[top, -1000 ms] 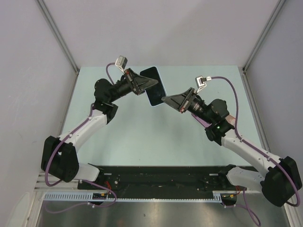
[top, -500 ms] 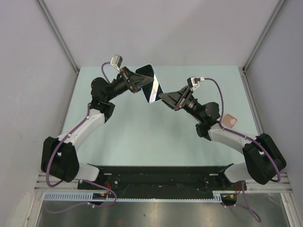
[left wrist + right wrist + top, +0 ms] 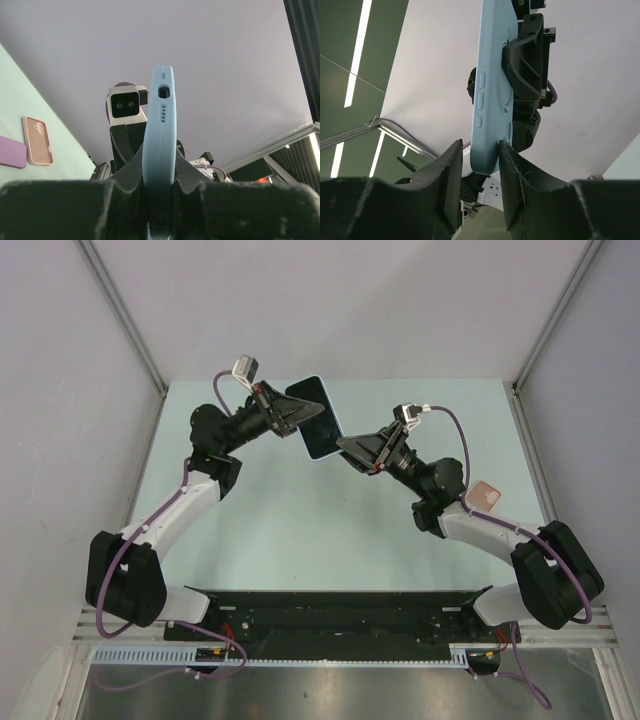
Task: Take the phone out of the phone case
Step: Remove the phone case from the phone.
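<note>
The phone case (image 3: pixel 322 436) is light blue and hangs in the air over the far middle of the table. The phone (image 3: pixel 316 400) sits inside it, its face dark. My left gripper (image 3: pixel 305 414) is shut on the case; the left wrist view shows the case (image 3: pixel 159 135) edge-on between the fingers (image 3: pixel 125 200). My right gripper (image 3: pixel 344 446) is at the case's near end. In the right wrist view its fingers straddle that end of the case (image 3: pixel 487 100): one pad touches it, the other (image 3: pixel 451 175) stands off with a gap, so it is open.
A pink phone case (image 3: pixel 485 495) lies on the green table (image 3: pixel 300 530) at the right, behind my right arm. The left wrist view shows it (image 3: pixel 38 141) beside a purple flat object (image 3: pixel 11 152). Grey walls enclose the table on three sides.
My right gripper has let go of the case's end and its jaws have spread. The right arm swung leftward. The left gripper moved slightly left with the case.
</note>
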Robot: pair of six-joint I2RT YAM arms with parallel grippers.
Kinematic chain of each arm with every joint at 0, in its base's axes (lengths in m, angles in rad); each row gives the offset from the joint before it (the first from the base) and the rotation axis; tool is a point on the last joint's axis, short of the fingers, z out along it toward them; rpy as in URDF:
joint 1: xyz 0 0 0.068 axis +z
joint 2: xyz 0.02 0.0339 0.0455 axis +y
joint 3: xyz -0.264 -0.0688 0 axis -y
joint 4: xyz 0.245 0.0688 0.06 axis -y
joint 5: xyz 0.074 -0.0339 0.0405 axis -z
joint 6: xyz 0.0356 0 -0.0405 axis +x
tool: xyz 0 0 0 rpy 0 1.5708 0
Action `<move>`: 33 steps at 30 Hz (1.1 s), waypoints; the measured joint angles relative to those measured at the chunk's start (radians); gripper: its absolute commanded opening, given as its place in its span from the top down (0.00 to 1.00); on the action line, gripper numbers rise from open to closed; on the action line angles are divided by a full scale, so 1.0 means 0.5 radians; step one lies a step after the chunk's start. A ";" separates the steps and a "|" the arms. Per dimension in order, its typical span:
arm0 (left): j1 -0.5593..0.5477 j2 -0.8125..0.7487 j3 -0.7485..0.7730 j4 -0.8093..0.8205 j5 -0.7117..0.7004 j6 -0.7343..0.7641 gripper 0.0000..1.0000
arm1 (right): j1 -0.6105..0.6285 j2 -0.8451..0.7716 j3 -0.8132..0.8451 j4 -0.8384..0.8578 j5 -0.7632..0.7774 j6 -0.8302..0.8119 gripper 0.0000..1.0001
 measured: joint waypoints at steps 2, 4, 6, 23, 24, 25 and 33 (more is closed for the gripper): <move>0.002 0.000 0.000 0.006 0.002 -0.001 1.00 | 0.004 0.000 0.000 0.000 0.001 0.000 0.69; 0.004 0.000 0.000 0.017 0.011 -0.014 1.00 | 0.008 0.000 0.000 -0.001 0.002 -0.005 0.86; 0.006 -0.001 0.000 0.028 0.014 -0.018 1.00 | 0.011 0.000 0.000 -0.003 0.009 -0.026 1.00; 0.059 0.262 -0.061 0.684 0.066 -0.494 1.00 | 0.124 0.019 -0.032 0.010 0.365 -0.097 1.00; 0.059 0.277 -0.061 0.723 0.066 -0.533 1.00 | 0.130 0.016 -0.031 0.008 0.381 -0.095 1.00; 0.059 0.285 -0.060 0.753 0.065 -0.562 1.00 | 0.135 0.014 -0.027 0.008 0.391 -0.091 1.00; 0.056 0.286 -0.014 0.881 0.044 -0.630 1.00 | 0.166 -0.018 0.024 -0.004 0.451 -0.092 1.00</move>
